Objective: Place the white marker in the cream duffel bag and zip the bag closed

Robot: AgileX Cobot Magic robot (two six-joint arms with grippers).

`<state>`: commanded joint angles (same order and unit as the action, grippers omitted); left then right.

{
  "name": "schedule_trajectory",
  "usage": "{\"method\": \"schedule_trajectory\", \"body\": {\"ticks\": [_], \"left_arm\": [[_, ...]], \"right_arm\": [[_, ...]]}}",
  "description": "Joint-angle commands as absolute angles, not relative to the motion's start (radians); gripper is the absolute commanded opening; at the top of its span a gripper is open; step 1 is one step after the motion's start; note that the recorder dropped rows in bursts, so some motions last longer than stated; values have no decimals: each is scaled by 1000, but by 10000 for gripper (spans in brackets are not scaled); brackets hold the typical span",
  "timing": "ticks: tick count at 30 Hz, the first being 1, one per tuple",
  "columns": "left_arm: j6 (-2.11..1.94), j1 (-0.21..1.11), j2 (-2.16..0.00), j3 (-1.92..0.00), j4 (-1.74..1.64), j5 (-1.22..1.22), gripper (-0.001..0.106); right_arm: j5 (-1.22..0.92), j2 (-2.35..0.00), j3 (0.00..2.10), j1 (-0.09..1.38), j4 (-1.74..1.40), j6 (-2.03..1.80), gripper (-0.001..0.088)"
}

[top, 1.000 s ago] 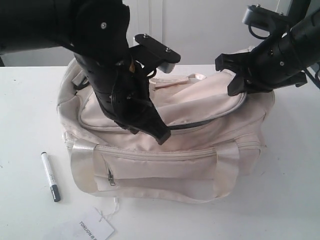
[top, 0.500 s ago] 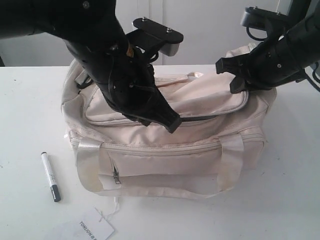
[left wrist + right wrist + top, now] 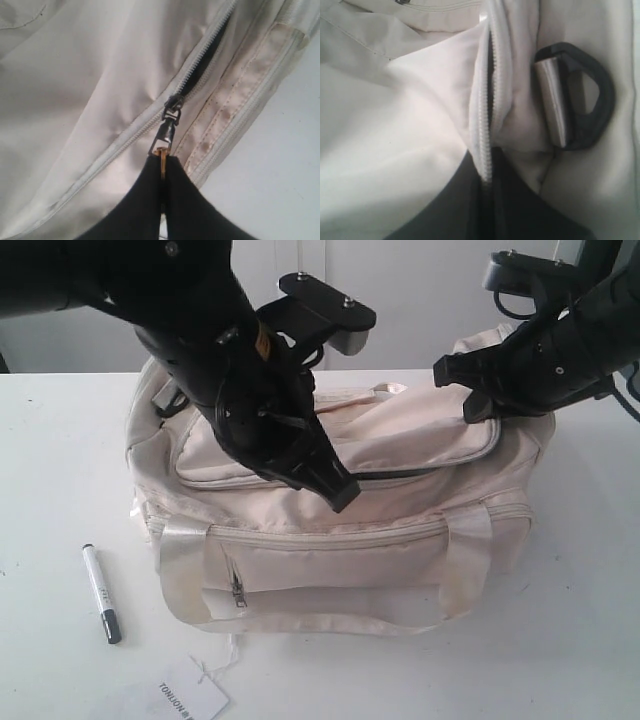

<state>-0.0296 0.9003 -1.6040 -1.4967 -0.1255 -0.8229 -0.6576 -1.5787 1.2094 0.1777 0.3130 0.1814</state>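
The cream duffel bag (image 3: 330, 530) lies on the white table with its top zip partly parted. My left gripper (image 3: 343, 493) is shut on the grey zipper pull (image 3: 167, 131) at the bag's front middle; beyond the slider a dark gap (image 3: 202, 70) shows between the zip's teeth. My right gripper (image 3: 478, 405) is shut on the bag's zipper edge (image 3: 485, 115) at the right end, beside a black strap ring (image 3: 580, 97). The white marker (image 3: 101, 593), black cap toward the camera, rests on the table left of the bag, away from both grippers.
A white paper tag (image 3: 188, 698) with printed text lies at the table's front edge, tied by a thin string. The bag's front pocket pull (image 3: 237, 590) hangs between the shiny handle straps (image 3: 182, 575). A white wall stands behind the table (image 3: 60, 460).
The left gripper has stayed on the pull. The bag has shifted slightly right and its top has flattened. The marker stayed put.
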Motion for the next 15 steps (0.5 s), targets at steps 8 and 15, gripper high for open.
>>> {"method": "schedule_trajectory", "body": {"ticks": [8, 15], "left_arm": [[164, 898, -1604, -1497, -132, -830, 0], [262, 898, -1604, -1497, -136, -859, 0]], "right_arm": [[-672, -1579, 1209, 178, 313, 181, 0], [-678, -1579, 1209, 178, 302, 181, 0]]}}
